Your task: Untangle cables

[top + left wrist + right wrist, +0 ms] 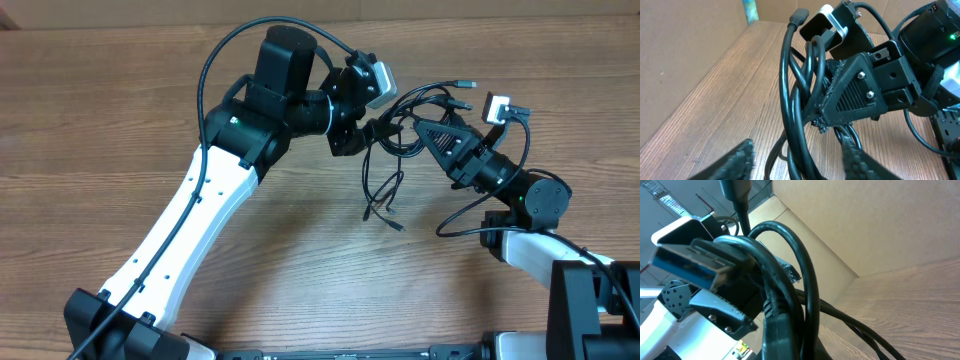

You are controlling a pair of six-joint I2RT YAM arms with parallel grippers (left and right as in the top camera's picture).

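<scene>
The cables (402, 128) hang bunched in mid-air over the tabletop (100, 120), right of centre and nearer its far edge, strung between the two tools. A few loose tails (385, 205) droop from the bunch toward the wood. Two plug ends (462, 88) stick out toward the far right corner.

The right tool (420, 128) is clenched on the bunch. In the left wrist view its ribbed triangular finger (850, 95) presses several strands together. The left tool (795, 162) straddles the same strands from the other side with its jaws apart. A gap shows between one finger (737, 160) and the nearest cord, so it reads as released rather than gripping.

Judging by how they sag and loop, these cords are light and limp. Their smooth rubbery jackets probably slide over each other yet bind where loops cross. The plugs are the only stiff parts and will likely snag when drawn through a loop. A good hold would be a single strand just behind its plug, or a free tail outside the knot, not the whole bundle. Pulling should be slow, since a sharp yank could tighten the tangle or strain a plug neck.

No brand, label or writing is readable anywhere. The flat silver-blue plug (690, 262) close to the right wrist camera is blurred and shows no marking.
</scene>
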